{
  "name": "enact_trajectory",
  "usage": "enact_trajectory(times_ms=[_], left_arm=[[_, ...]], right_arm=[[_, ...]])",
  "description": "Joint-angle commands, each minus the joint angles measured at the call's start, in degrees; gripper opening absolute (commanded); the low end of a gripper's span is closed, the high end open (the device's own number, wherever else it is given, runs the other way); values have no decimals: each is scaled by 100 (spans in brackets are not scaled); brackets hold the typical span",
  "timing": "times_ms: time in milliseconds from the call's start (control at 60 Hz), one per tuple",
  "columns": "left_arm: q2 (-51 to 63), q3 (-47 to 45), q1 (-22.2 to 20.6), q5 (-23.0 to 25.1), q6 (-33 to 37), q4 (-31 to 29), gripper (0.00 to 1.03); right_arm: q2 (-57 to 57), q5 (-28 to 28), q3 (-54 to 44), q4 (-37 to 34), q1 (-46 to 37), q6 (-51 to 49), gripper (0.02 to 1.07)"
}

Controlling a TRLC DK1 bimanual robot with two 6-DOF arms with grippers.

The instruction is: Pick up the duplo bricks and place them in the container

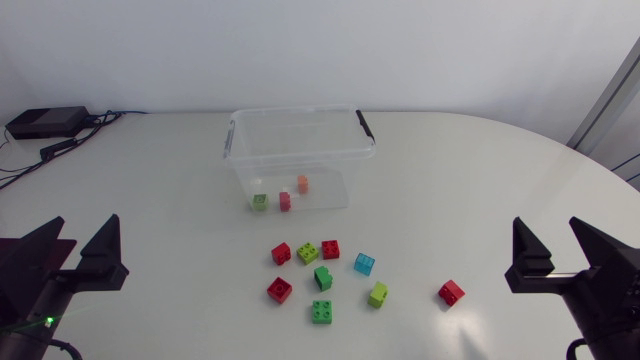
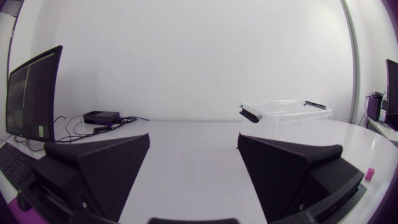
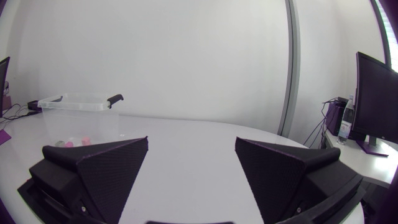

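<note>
left gripper [image 1: 87,225] wide open, empty; right gripper [image 1: 547,223] wide open, empty; duplo bricks [image 1: 323,278] scattered before container [image 1: 300,156]

Clear container [image 1: 300,158] w/ 3 bricks [image 1: 285,202] inside; 9 loose bricks [image 1: 323,278] just in front.

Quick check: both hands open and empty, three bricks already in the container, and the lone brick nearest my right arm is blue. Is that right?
Not quite: the lone brick nearest the right arm is red, as the head view shows; the blue brick sits in the cluster. The left hand and right hand are open and empty, with three bricks in the container.
</note>
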Motion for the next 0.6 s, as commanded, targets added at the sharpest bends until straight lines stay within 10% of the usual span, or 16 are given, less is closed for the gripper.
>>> enact_trajectory(times_ms=[0,583], left_arm=[[-61,-113,-13,22,-99,19,99],[388,854,-294,22,-143,-447,99]], right_arm=[[-47,-50,-117,8,5,33,103],[6,11,173,52,128,-38,103]])
